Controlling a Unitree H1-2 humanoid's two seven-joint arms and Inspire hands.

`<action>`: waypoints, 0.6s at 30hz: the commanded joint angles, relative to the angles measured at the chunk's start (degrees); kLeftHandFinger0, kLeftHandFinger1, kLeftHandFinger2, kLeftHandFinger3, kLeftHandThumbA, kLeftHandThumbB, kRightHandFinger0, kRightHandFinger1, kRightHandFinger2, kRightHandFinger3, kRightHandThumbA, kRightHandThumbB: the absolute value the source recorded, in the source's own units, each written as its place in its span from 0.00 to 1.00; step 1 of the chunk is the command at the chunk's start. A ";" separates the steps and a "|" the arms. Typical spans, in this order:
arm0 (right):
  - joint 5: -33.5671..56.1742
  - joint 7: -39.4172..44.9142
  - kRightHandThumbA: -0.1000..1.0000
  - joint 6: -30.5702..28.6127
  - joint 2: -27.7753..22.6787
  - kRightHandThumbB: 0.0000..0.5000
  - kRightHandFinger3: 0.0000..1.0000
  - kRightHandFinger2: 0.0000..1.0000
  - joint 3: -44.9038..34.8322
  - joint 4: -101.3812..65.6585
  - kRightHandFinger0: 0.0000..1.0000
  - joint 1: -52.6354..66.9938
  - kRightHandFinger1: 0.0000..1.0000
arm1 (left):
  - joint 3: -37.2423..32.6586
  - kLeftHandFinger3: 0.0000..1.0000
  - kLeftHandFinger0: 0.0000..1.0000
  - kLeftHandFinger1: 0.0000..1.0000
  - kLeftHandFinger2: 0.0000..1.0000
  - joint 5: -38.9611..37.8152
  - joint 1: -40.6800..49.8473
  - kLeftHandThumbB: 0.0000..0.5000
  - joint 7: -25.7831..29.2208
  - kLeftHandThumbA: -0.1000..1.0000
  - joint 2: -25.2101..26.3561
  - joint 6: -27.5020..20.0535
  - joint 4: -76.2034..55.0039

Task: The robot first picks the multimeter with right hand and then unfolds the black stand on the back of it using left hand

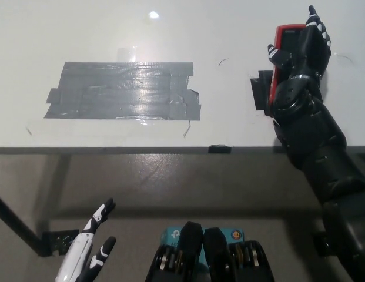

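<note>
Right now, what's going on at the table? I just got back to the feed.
The black right hand lies over the red multimeter at the far right of the white table, fingers draped across it; the view does not settle whether it has a firm grip or has raised it. The white left hand rests low at the lower left, below the table edge, fingers apart, holding nothing. A patch of grey tape sits mid-table. The stand is not in view.
</note>
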 commanded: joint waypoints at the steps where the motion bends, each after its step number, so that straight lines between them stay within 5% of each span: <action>1: 0.14 -1.30 0.79 1.86 -0.51 0.87 1.00 1.00 0.05 -2.99 1.00 -2.51 1.00 | -0.04 1.00 1.00 1.00 1.00 -0.06 -0.72 0.34 0.03 1.00 0.91 -2.33 -1.87; 7: 0.13 -3.62 0.73 0.79 -0.55 0.89 1.00 1.00 0.11 0.37 1.00 -3.56 1.00 | -0.02 1.00 1.00 1.00 1.00 -0.13 -1.41 0.34 0.03 1.00 0.94 -2.32 -1.69; 8: -0.03 -4.46 0.71 0.66 -0.53 0.88 1.00 1.00 0.13 0.86 0.83 -3.72 1.00 | -0.01 1.00 1.00 1.00 1.00 -0.15 -1.40 0.34 0.05 1.00 0.92 -2.31 -1.69; 9: -1.08 -5.71 0.56 0.94 -0.77 0.77 1.00 0.88 0.95 1.59 0.32 -3.89 0.52 | -0.01 1.00 1.00 1.00 1.00 -0.07 -1.41 0.35 0.10 1.00 0.93 -2.39 -1.67; 10: -2.01 -6.18 0.38 0.77 -1.11 0.67 0.71 0.46 1.89 1.96 0.06 -3.83 0.20 | 0.01 1.00 1.00 1.00 1.00 -0.06 -1.44 0.35 0.15 1.00 0.93 -2.50 -1.60; 11: -2.46 -6.53 0.06 -0.02 -1.37 0.58 0.32 0.11 2.54 2.40 0.00 -3.63 0.01 | 0.06 1.00 1.00 1.00 1.00 -0.12 -1.43 0.35 0.21 1.00 0.84 -2.41 -1.67; 12: -2.29 -6.60 0.00 -0.59 -1.41 0.58 0.17 0.01 2.90 3.03 0.00 -3.51 0.00 | 0.05 1.00 1.00 1.00 1.00 -0.30 -1.37 0.35 0.10 1.00 0.81 -2.20 -1.87; 13: -1.84 -6.54 0.00 -1.62 -1.55 0.62 0.18 0.06 2.96 3.90 0.00 -3.69 0.00 | 0.11 1.00 1.00 1.00 1.00 -0.47 -1.88 0.35 0.04 1.00 0.89 -2.25 -1.67; 17: 0.33 -5.88 0.00 -4.33 -1.45 0.61 0.54 0.48 1.76 5.37 0.00 -3.29 0.08 | 0.11 1.00 1.00 1.00 1.00 -0.62 -2.11 0.36 0.07 1.00 1.12 -2.90 -1.17; 18: 0.86 -5.94 0.00 -5.49 -1.42 0.61 0.56 0.50 1.35 5.55 0.00 -2.90 0.11 | 0.10 1.00 1.00 1.00 1.00 -0.71 -2.05 0.37 -0.06 1.00 1.14 -2.60 -1.44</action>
